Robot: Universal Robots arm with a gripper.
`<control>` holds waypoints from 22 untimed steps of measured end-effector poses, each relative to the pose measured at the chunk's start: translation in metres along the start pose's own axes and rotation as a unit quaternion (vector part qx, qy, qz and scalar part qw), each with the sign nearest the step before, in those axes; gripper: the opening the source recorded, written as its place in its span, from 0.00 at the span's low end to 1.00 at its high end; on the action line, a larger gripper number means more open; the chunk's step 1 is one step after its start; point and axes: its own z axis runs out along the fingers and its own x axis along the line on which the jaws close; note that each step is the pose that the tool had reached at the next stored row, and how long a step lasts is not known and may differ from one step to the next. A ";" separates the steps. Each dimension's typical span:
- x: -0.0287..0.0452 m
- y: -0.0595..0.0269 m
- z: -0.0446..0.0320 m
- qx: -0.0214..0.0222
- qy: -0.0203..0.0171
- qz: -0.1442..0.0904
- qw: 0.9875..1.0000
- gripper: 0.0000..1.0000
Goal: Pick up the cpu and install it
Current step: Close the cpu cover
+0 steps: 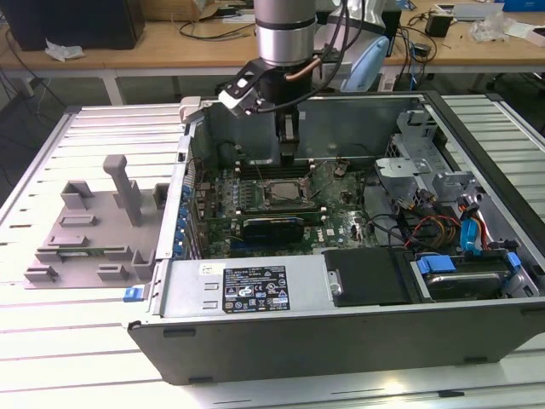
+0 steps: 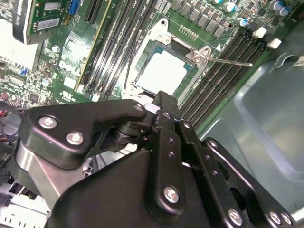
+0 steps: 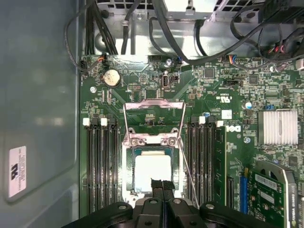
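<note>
Hovering jaws, closed | first wrist view: cpu (image 3: 153, 172) seated in socket (image 3: 127, 164)

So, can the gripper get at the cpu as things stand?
Likely yes: the retention frame stands flipped open, the cpu lies bare in its socket, and the gripper hangs right over its edge.

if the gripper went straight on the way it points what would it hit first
The gripper would likely meet the cpu, near its edge, in the socket; depth is unclear.
</note>
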 end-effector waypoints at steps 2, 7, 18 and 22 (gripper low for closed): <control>-0.0001 0.0002 -0.0044 0.000 0.000 0.000 1.000 0.11; -0.0001 0.0013 -0.0046 0.000 0.000 0.000 1.000 0.11; 0.0002 0.0250 -0.0036 0.000 0.000 0.000 1.000 0.11; 0.0003 0.0372 -0.0030 0.000 0.000 0.000 1.000 0.11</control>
